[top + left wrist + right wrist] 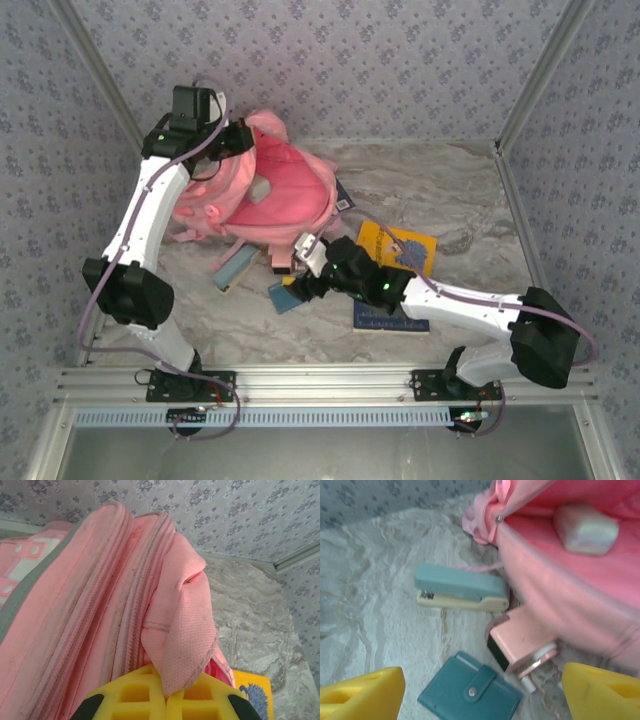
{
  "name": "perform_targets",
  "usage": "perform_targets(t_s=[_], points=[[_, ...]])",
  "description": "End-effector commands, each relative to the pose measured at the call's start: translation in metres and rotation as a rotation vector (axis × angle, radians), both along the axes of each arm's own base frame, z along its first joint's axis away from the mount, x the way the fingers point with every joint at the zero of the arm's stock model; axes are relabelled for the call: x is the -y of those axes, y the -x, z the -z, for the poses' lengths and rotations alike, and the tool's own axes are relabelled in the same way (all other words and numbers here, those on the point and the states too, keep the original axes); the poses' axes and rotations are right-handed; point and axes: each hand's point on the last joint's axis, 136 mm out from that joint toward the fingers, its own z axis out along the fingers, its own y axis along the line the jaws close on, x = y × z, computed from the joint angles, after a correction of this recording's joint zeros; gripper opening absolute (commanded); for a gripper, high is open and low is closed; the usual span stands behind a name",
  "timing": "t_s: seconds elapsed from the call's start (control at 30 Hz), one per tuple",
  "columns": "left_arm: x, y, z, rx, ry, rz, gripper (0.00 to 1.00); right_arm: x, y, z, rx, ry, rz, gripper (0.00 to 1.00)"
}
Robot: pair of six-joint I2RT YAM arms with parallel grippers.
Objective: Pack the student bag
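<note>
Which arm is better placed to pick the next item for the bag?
Right: the right gripper, open, hovers over the teal wallet near the student bag; the left gripper is shut on its loop.

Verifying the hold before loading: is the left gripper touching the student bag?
Touching. The left wrist view shows the left gripper shut, its yellow fingers pinching the student bag by its pink top loop.

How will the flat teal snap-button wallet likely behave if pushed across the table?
Lying flat, the teal snap-button wallet would probably slide, not roll. Its snap looks fastened, so it likely stays shut. The smooth marbled table should offer little grip.
</note>
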Motion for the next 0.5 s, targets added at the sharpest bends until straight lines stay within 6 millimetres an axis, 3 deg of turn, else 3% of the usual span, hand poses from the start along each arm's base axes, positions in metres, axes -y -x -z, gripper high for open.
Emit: perform_targets(t_s=[0.0, 0.03, 0.1, 0.2, 0.37, 0.47], points=[[0.006, -0.014, -0.055, 0.164, 0.083, 0.025, 0.00, 0.005, -0.018, 0.010, -0.053, -0.009, 0.189, 0.84], [0.005, -0.017, -0.052, 0.154, 0.084, 0.018, 0.00, 0.011, -0.026, 0.021, -0.083, 0.029, 0.283, 0.86], [0.002, -0.021, -0.045, 0.132, 0.091, 0.011, 0.00, 0.001, -0.029, 0.039, -0.210, 0.079, 0.364, 0.87], [-0.003, -0.024, -0.036, 0.106, 0.090, 0.005, 0.00, -0.018, -0.030, 0.039, -0.268, 0.049, 0.453, 0.89], [-0.019, -0.033, -0.026, 0.059, 0.134, -0.039, 0.00, -0.019, -0.048, 0.038, -0.418, 0.113, 0.798, 0.90], [-0.025, -0.036, -0.020, 0.036, 0.149, -0.056, 0.00, -0.018, -0.047, 0.052, -0.456, 0.234, 0.912, 0.94]])
